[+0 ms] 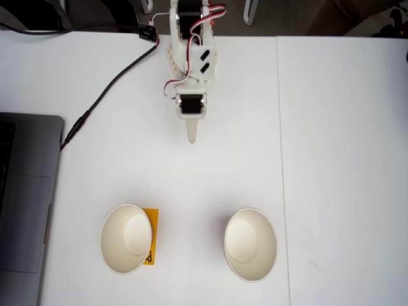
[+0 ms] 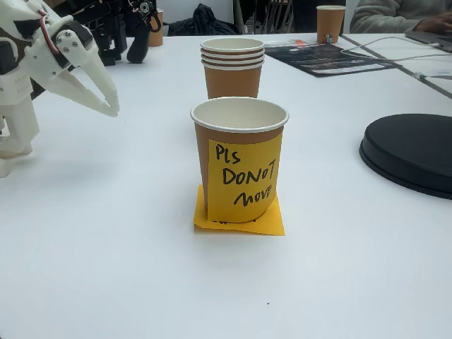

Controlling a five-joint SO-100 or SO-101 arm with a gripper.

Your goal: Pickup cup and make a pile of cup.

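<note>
The cup point(image 1: 125, 238) stands at the front left of the table in a fixed view, open side up, with a cream-white inside. In a fixed view from the side, the cup point(image 2: 240, 159) has a brown wall bearing a yellow note with dark handwriting, and it rests on a second yellow note point(image 2: 240, 220). Behind it stands a pile of cup point(image 2: 233, 67), three nested brown cups, seen from above as one cup point(image 1: 250, 244). My gripper point(image 1: 191, 139) hangs far back from both, empty, its tips point(image 2: 111, 107) together.
A grey laptop point(image 1: 25, 197) lies at the left edge, and a black cable point(image 1: 108, 86) runs from it toward the arm base. A black round disc point(image 2: 409, 152) sits beside the cups. One more brown cup point(image 2: 330, 21) and dark papers point(image 2: 325, 56) are at the table's far end.
</note>
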